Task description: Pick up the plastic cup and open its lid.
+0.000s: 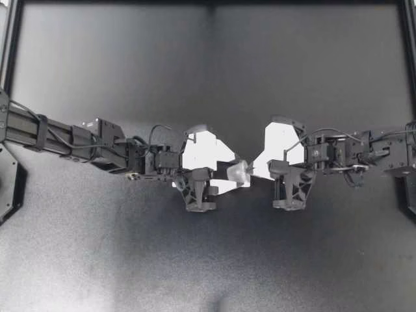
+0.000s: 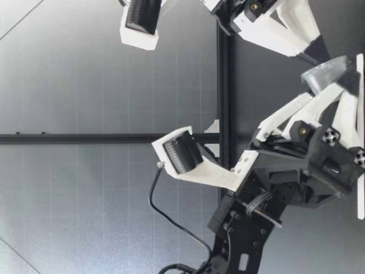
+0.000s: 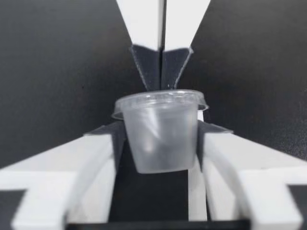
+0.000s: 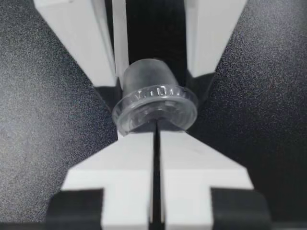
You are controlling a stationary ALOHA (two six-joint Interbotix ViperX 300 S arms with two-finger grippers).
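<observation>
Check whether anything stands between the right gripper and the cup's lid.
Nothing visible does. The right gripper has its closed jaws at the rim of the lid, while the left gripper clamps the cup by its body.

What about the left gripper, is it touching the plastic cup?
Touching. The left wrist view shows the left gripper with both fingers pressed against opposite sides of the plastic cup.
</observation>
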